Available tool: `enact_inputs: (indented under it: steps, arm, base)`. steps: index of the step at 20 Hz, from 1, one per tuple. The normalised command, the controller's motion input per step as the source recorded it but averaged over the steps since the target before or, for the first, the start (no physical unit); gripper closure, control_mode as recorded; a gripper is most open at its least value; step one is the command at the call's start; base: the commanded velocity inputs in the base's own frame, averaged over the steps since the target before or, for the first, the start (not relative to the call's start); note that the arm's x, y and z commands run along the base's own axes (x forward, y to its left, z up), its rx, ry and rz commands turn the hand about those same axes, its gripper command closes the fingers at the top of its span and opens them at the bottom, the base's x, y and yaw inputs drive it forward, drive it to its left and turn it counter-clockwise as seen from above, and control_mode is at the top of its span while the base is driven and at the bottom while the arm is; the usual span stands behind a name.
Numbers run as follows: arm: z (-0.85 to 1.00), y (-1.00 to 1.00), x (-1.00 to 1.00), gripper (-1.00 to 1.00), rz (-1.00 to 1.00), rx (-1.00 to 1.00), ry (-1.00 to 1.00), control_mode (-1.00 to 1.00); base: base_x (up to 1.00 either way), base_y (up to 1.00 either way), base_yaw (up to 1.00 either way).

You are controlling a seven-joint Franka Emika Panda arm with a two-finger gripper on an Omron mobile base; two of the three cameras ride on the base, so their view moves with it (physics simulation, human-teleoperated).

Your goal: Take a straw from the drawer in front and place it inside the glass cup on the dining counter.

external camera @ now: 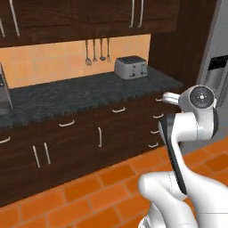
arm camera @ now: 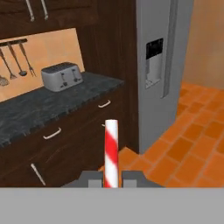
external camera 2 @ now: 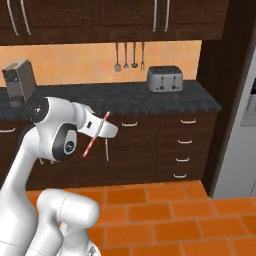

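Observation:
The straw (arm camera: 111, 151), striped red and white, stands up between my fingertips in the hand view. My gripper (arm camera: 111, 178) is shut on its middle. From the right base view the straw (external camera 2: 94, 136) slants down to the left across the hand, held in the air by the gripper (external camera 2: 102, 129) in front of the dark cabinets. Drawer fronts (external camera 2: 185, 121) with small silver handles sit shut under the black worktop; which one is the task's drawer I cannot tell. The glass cup and the dining counter are out of view.
A black speckled worktop (external camera: 80, 95) carries a silver toaster (external camera: 130, 67) below hanging utensils (external camera 2: 129, 56). A grey fridge (arm camera: 159, 65) stands to the right of the cabinets. Orange tiled floor (external camera 2: 165, 215) lies open in front.

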Motion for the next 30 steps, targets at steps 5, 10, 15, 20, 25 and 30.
enact_inputs:
  steps: [5, 10, 15, 20, 25, 30]
  arm:
    - [0.0, 0.0, 0.0, 1.0, 0.0, 0.0, 0.0, 1.0]
    - [0.0, 0.0, 0.0, 1.0, 0.0, 0.0, 0.0, 1.0]
    - [0.0, 0.0, 0.0, 1.0, 0.0, 0.0, 0.0, 1.0]
    - [0.0, 0.0, 0.0, 1.0, 0.0, 0.0, 0.0, 1.0]
    - [0.0, 0.0, 0.0, 1.0, 0.0, 0.0, 0.0, 1.0]
    - [0.0, 0.0, 0.0, 1.0, 0.0, 0.0, 0.0, 1.0]
  base:
    - [0.8, -0.29, -0.47]
    - [0.58, -0.29, -0.56]
    - [0.47, -0.34, -0.57]
    - [0.47, -0.41, -0.56]
    - [0.7, -0.23, -0.5]
    - [0.88, 0.26, -0.43]
